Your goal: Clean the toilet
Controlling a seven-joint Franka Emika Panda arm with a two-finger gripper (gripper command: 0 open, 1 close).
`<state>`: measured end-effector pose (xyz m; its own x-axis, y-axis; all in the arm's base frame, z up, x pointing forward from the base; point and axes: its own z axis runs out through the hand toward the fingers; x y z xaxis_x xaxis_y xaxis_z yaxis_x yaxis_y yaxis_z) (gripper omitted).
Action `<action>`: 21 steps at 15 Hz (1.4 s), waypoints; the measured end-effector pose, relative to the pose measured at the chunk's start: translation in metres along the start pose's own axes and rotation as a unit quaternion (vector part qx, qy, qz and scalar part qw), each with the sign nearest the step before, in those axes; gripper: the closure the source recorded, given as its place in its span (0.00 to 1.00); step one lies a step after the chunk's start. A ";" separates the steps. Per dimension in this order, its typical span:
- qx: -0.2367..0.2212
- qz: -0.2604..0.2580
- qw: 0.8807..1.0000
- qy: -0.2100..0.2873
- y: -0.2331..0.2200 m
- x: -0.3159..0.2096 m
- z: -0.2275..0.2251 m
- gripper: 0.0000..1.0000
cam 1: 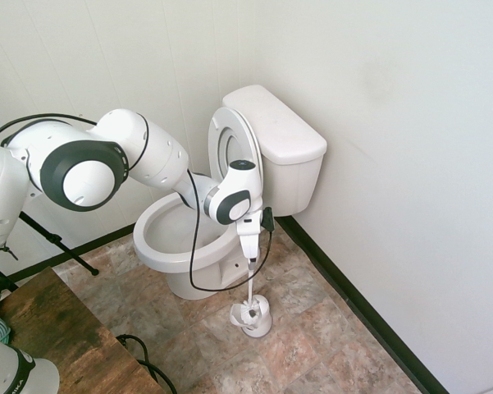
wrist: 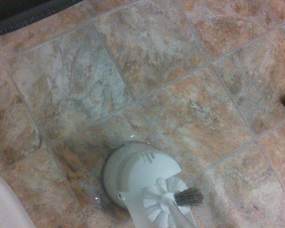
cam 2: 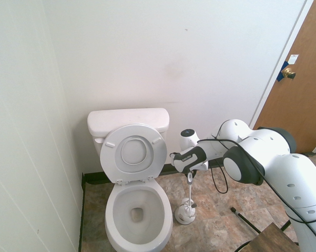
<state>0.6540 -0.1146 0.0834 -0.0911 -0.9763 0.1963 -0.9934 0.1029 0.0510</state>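
Note:
The white toilet (cam 1: 176, 238) (cam 2: 138, 215) stands against the wall with its seat and lid (cam 2: 134, 154) raised against the tank (cam 1: 283, 148); its bowl is open. A sliver of the toilet's base (wrist: 0, 204) shows in the wrist view. My gripper (cam 1: 251, 253) (cam 2: 190, 176) hangs beside the bowl, pointing down, shut on the thin handle of a white toilet brush (cam 1: 250, 287) (cam 2: 191, 193). The brush head (wrist: 166, 204) is at the mouth of the small white holder (wrist: 135, 171) (cam 1: 253, 318) on the floor, whether inside it or just above I cannot tell.
A brown tiled floor (wrist: 170, 57) with a black baseboard (cam 1: 353, 300) runs along the walls. A wooden table corner (cam 1: 57, 328) (cam 2: 268, 236) lies near the arm's base. A brown door (cam 2: 299, 79) is behind the arm. A small dark object (cam 2: 236, 212) lies on the tiles.

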 end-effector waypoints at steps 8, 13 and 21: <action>-0.027 -0.029 0.999 -0.030 -0.017 -0.013 0.003 0.00; -0.037 -0.036 0.998 -0.040 -0.020 0.003 0.003 0.00; -0.036 -0.033 0.998 -0.046 -0.028 0.027 -0.008 0.00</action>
